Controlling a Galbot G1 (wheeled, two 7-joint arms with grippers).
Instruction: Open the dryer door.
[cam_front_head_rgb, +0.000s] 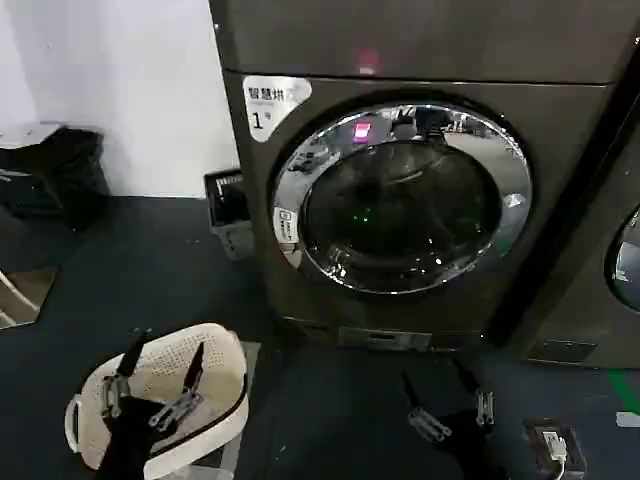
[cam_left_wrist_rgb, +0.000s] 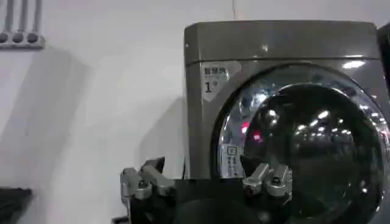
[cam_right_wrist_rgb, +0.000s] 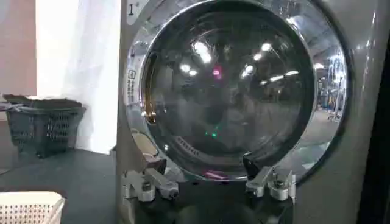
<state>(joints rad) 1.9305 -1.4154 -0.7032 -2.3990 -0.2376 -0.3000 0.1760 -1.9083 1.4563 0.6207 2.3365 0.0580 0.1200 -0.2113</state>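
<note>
- Head view: the dryer (cam_front_head_rgb: 420, 200) stands straight ahead on the floor, its dryer door (cam_front_head_rgb: 402, 197) closed flat against the front, chrome rim all round and dark glass in the middle. A white sticker (cam_front_head_rgb: 272, 104) marked "1" sits at the upper corner on the robot's left. The left hand (cam_front_head_rgb: 160, 385) is held up over a cream laundry basket (cam_front_head_rgb: 215, 400), fingers spread wide and holding nothing. The right hand (cam_front_head_rgb: 448, 400) is held up in front of the machine, at about door height, also spread and empty — well apart from the door.
- Left wrist view: the left hand (cam_left_wrist_rgb: 206, 181) shows both fingertips parted with open air between them; the dryer lies beyond, the sticker and the rim's near edge in sight. Nothing is touched.
- Right wrist view: the right hand (cam_right_wrist_rgb: 209, 184) faces the door squarely, fingers wide, nothing between them. A dark basket (cam_right_wrist_rgb: 42, 125) stands off by the wall.
- The step in hand looks like the approach. No handle can be made out on the rim, so which edge swings free cannot be told. To do it well, the right hand — the closer one — should likely move to the rim's side edge, hook behind it and pull along the door's arc, not straight out.
</note>
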